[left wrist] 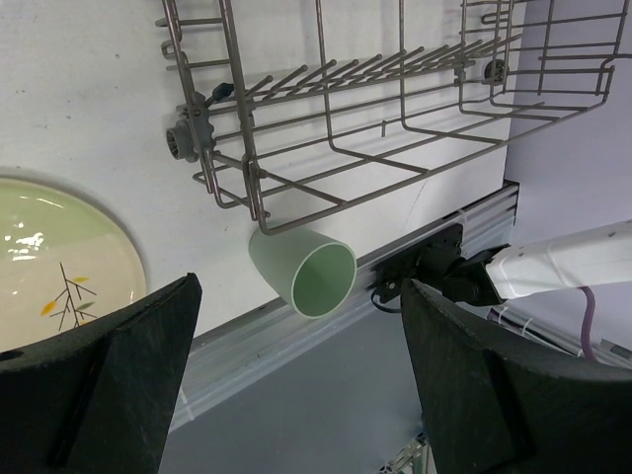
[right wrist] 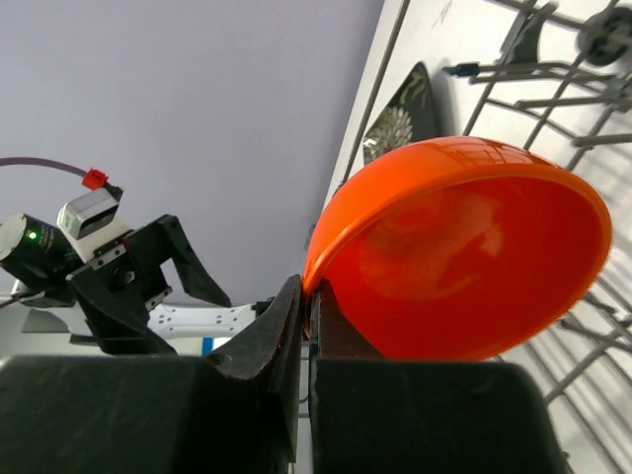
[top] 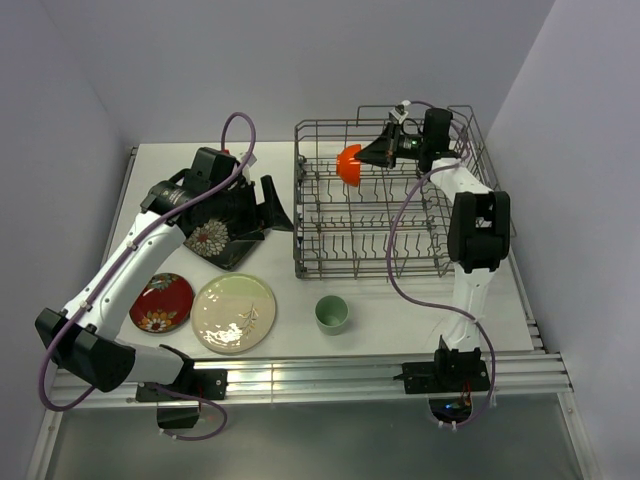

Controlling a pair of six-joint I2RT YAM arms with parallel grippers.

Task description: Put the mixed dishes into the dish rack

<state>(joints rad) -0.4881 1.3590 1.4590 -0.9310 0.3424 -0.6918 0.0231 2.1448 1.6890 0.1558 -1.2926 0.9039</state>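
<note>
I'm pinching the probably light, slick, chippable small orange bowl (right wrist: 464,257) by its rim in the right gripper (right wrist: 308,301), the left gripper (top: 275,212) hanging spread wide, empty.

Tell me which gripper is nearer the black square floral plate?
Left. The left gripper hangs open beside the black square floral plate; the right gripper, over the grey wire dish rack, is shut on the orange bowl.

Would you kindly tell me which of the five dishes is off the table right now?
The orange bowl: the right gripper pinches its rim at the rack, while every other dish sits on the table.
</note>
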